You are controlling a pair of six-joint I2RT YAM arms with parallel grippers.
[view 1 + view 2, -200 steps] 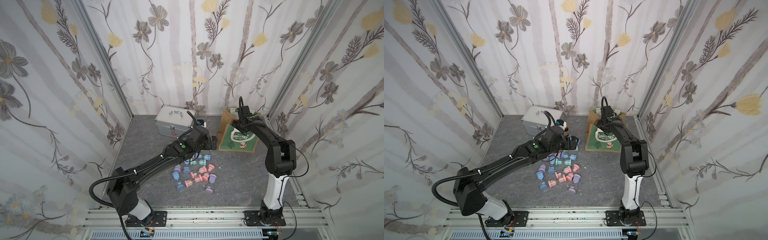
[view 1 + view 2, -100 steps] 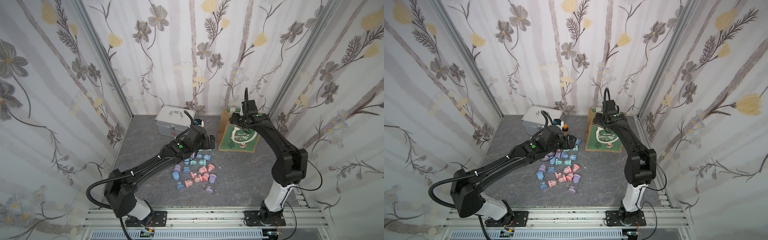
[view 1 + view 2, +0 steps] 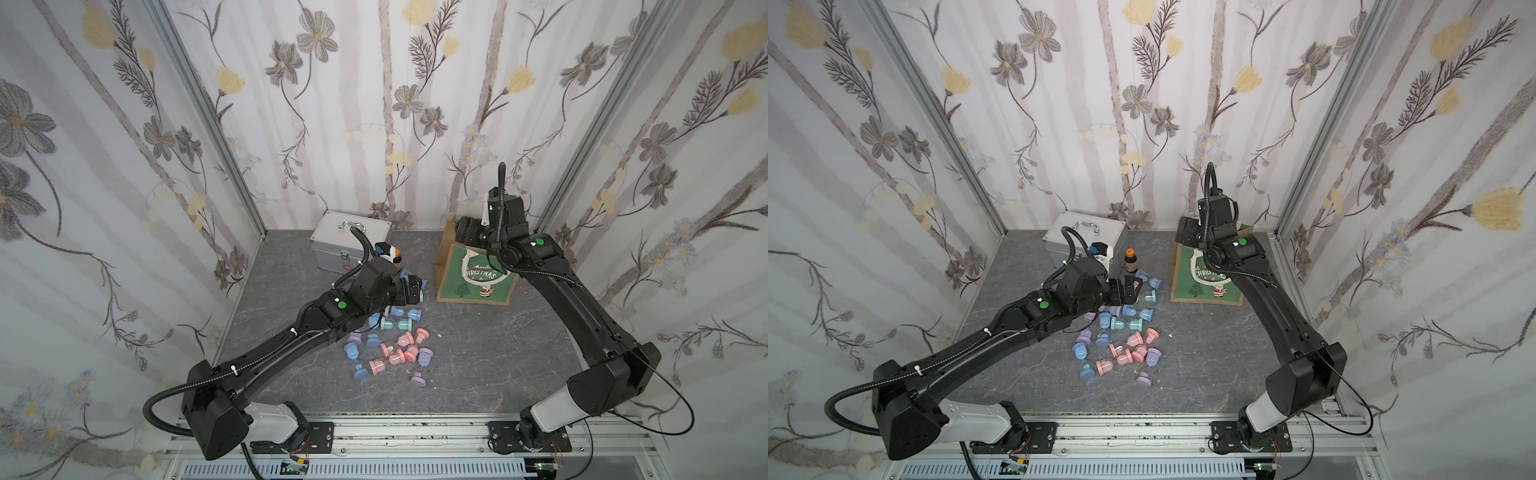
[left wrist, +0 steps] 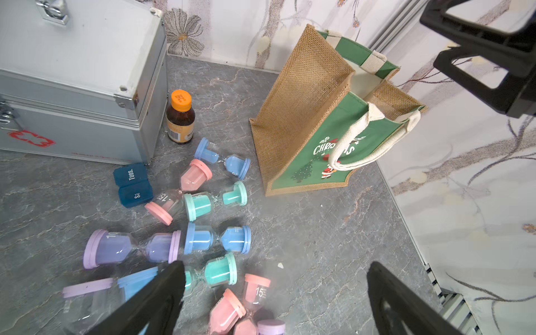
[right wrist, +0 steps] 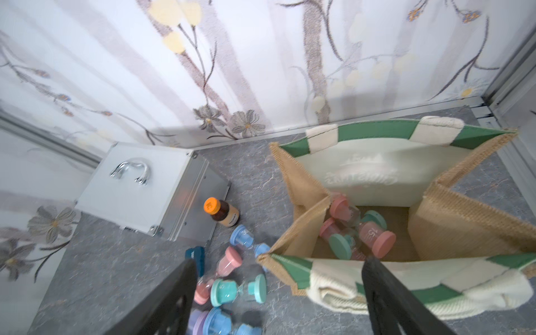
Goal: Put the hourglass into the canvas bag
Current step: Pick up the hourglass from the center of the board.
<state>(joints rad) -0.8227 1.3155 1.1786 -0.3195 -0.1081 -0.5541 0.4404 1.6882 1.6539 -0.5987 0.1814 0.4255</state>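
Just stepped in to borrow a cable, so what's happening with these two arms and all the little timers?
Two robot arms are loading the canvas bag. The right gripper hangs open and empty above its mouth, where several pink and teal hourglasses already lie. The left gripper, also open and empty, is poised over the loose hourglasses scattered on the table beside a silver case. Many remain to be bagged.

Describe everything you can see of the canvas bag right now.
The canvas bag stands upright and open on the grey tabletop. It has boxy tan jute sides, a green front panel with white CHRISTMAS lettering, a white lining, and a white handle drooping over the front. Pink and teal hourglasses lie inside.
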